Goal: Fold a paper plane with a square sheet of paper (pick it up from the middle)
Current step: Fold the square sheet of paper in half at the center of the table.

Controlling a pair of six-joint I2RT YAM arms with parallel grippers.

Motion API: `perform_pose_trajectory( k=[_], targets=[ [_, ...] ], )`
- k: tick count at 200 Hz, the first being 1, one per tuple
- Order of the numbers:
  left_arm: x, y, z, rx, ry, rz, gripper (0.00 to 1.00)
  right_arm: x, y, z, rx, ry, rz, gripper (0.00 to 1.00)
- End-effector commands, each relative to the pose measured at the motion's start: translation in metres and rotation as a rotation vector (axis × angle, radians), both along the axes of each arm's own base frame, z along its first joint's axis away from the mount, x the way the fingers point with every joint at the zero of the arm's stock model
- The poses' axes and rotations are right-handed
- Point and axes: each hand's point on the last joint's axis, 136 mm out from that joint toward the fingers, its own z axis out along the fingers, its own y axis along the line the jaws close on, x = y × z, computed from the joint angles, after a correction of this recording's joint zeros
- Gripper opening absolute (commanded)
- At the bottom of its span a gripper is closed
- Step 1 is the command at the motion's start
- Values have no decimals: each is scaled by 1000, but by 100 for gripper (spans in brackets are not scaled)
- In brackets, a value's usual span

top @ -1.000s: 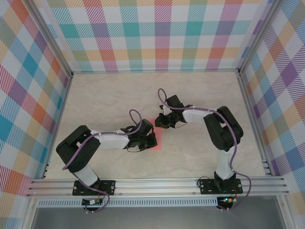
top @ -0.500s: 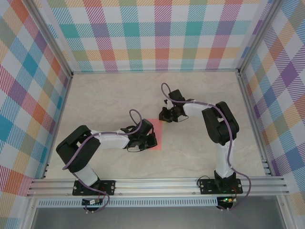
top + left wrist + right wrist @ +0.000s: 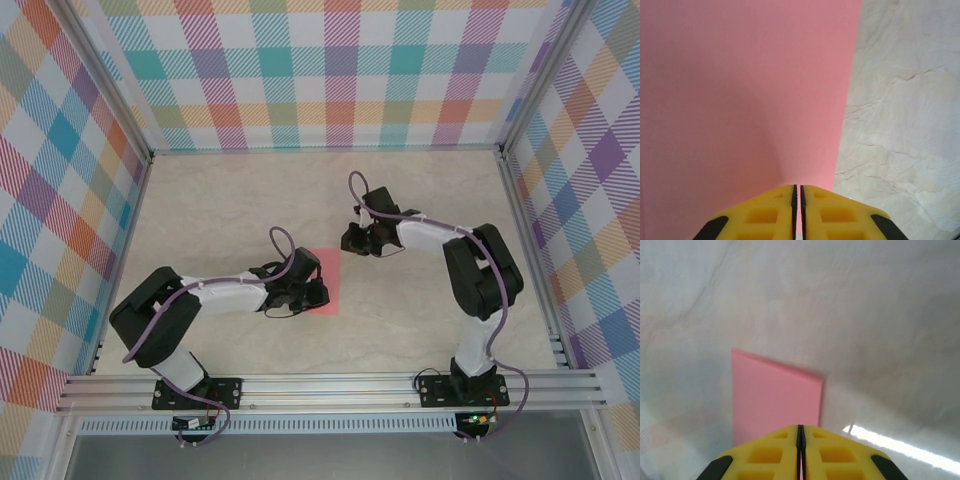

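Note:
The sheet of paper (image 3: 331, 272) lies on the table as a narrow salmon-pink rectangle, its long side running away from the arms. My left gripper (image 3: 314, 294) rests low on its near left part. In the left wrist view the pink paper (image 3: 740, 90) spreads out ahead of the left gripper (image 3: 797, 189), whose jaws stand only a thin slit apart. My right gripper (image 3: 349, 240) hovers by the paper's far right corner. In the right wrist view the right gripper (image 3: 800, 429) is open just a slit, and the paper (image 3: 775, 395) lies flat beyond and below it.
The marble-patterned table (image 3: 220, 210) is boxed in by plaid walls (image 3: 320, 70) at the back and both sides. An aluminium rail (image 3: 330, 385) runs along the near edge, where both arm bases are bolted. Bare tabletop (image 3: 900, 110) lies right of the paper.
My right gripper has drawn back up and to the right, off the paper's far end. The left gripper stays on the paper; its jaws have eased slightly.

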Motion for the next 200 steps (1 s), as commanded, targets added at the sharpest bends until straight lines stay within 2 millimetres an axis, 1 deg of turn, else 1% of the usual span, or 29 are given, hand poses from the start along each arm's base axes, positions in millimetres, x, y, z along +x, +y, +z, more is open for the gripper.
perform_pose_trajectory(
  k=[1,7,28,55,85,108,143,200],
  targets=[
    [17,6,24,21,-81,31,13,-41,15,2,72,63,49,11],
    [18,11,21,33,-80,42,12,-49,18,3,79,66,62,10],
    [20,20,9,56,-52,64,11,-78,25,-4,85,115,104,10],
    [21,28,-7,88,-22,82,8,-104,29,-17,62,168,139,9],
    [23,33,-18,113,-4,95,6,-122,31,-26,52,198,171,8],
    [21,37,-26,140,17,101,5,-131,32,-32,38,219,195,8],
    [17,44,-35,178,45,115,4,-148,28,-41,8,263,224,8],
    [11,53,-44,219,72,129,3,-177,2,-59,-58,343,220,8]
  ],
)
